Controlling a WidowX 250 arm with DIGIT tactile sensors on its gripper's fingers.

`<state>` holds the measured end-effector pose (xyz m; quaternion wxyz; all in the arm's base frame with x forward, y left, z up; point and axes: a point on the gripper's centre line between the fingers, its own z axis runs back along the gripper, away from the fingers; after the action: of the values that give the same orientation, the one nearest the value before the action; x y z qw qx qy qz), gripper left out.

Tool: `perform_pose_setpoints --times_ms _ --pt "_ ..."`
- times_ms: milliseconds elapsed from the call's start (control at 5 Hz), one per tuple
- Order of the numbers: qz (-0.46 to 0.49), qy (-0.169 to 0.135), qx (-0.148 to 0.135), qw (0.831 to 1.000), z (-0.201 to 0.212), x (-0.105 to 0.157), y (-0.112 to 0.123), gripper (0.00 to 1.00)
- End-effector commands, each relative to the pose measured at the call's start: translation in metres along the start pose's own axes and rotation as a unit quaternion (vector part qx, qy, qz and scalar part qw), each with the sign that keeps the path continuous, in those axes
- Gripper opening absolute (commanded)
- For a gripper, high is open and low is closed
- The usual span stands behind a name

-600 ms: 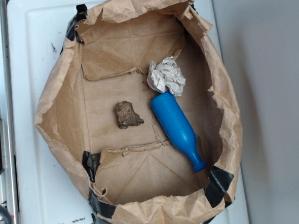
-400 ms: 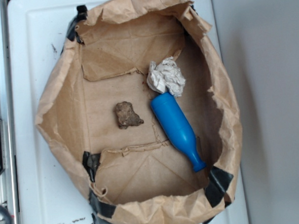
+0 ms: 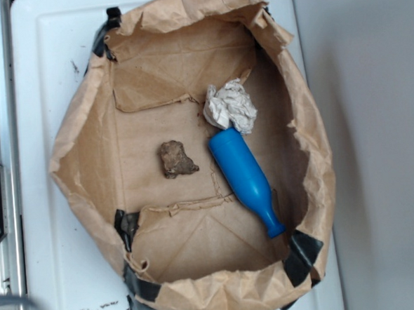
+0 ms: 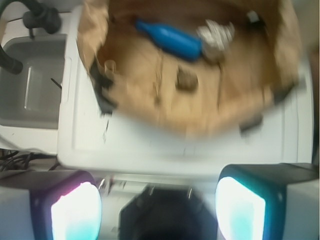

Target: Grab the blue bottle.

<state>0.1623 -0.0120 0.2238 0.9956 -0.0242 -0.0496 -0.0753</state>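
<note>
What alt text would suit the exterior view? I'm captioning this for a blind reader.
A blue bottle lies on its side inside an open brown paper bag, its base touching a crumpled paper ball. A small brown lump sits apart to its left. No claw is visible in this view.

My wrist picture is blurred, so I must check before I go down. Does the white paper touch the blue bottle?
Observer: Yes. Seen from above, the crumpled paper rests against the wide bottom end of the blue bottle, which lies on its side.
Operator: Is the brown lump also against the bottle?
Observer: No. The lump lies apart from it, with the bare floor of the bag between them.
Operator: Where does the neck end?
Observer: The mouth ends close to a corner of the bag, beside a patch of black tape.
</note>
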Motion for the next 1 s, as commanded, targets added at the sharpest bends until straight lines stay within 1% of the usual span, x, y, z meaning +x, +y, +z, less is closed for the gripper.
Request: perform_pose_setpoints --times_ms 0,200,400,600,800 --pt "-0.217 -0.071 -0.037 0.973 -0.046 0.089 0.012 1.0" --pt "-0.234 -0.081 -0.028 0.968 -0.082 0.096 0.024 1.0" --pt "-0.225 -0.075 -0.038 0.971 -0.105 0.09 0.046 1.0" --pt "-0.241 -0.071 -0.03 0.967 -0.122 0.083 0.046 1.0" --pt "-0.239 -0.052 -0.028 0.969 -0.141 0.091 0.044 1.0"
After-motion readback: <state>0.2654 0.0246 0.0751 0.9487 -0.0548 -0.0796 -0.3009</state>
